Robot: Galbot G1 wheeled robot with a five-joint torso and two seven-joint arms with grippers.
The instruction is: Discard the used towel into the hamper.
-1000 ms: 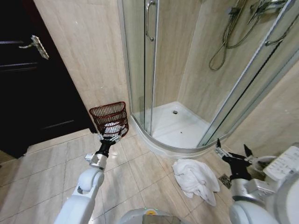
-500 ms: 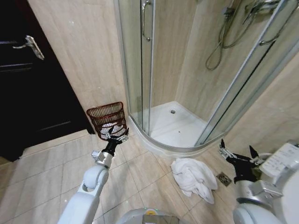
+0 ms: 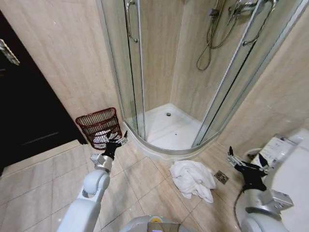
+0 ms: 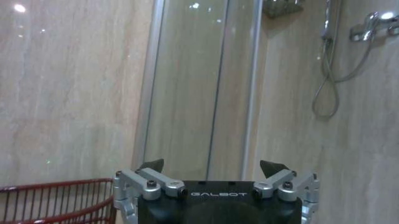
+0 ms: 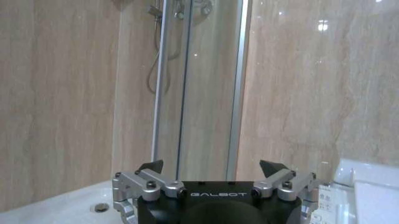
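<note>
the towel (image 3: 193, 178) lies crumpled on the floor beside the shower tray's curved edge, well apart from the hamper (image 3: 99, 126) by the wall. both the left gripper (image 3: 114, 143) and right gripper (image 3: 245, 162) hang spread and empty. better to come down over the towel's bunched middle.

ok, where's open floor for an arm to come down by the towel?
Bare tiles lie between the crumpled white towel and the left gripper, and toward the dark door. It is tight between the towel, floor drain and right gripper.
</note>
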